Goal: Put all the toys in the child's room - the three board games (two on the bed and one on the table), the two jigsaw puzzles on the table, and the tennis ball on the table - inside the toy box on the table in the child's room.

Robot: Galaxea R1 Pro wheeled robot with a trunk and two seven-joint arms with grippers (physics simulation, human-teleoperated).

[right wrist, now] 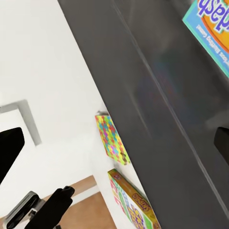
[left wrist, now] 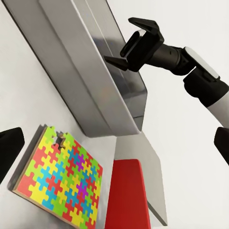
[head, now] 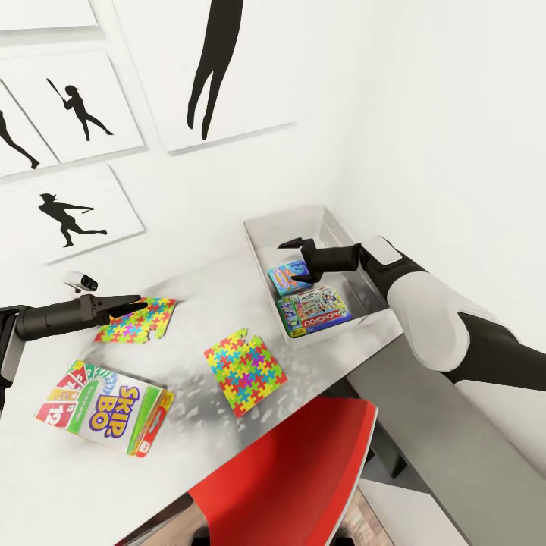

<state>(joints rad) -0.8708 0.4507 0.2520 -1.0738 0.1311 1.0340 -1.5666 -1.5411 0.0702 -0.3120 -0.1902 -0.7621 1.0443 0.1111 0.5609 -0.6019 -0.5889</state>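
From the head view, the right gripper [head: 294,244] hangs wide-jawed over the toy box [head: 262,241] at the table's [head: 189,284] far right, two board games [head: 312,308] inside, while the left gripper [head: 130,302], jaws wide open, points at one jigsaw puzzle [head: 139,321]; a second puzzle [head: 244,371] and the Skip-Bo box [head: 105,406] lie nearer. Left wrist: puzzle [left wrist: 62,179] beside the box wall [left wrist: 86,81], right gripper [left wrist: 130,44] spread above. Right wrist: a blue game [right wrist: 212,31] in the dark bin [right wrist: 157,109].

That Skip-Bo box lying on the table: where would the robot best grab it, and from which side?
Probably from above, by the Skip-Bo box's two long edges. It lies flat on the table with its broad printed face up, so only its thin sides offer opposing surfaces. The left gripper is nearer; the right gripper hovers over the toy box.
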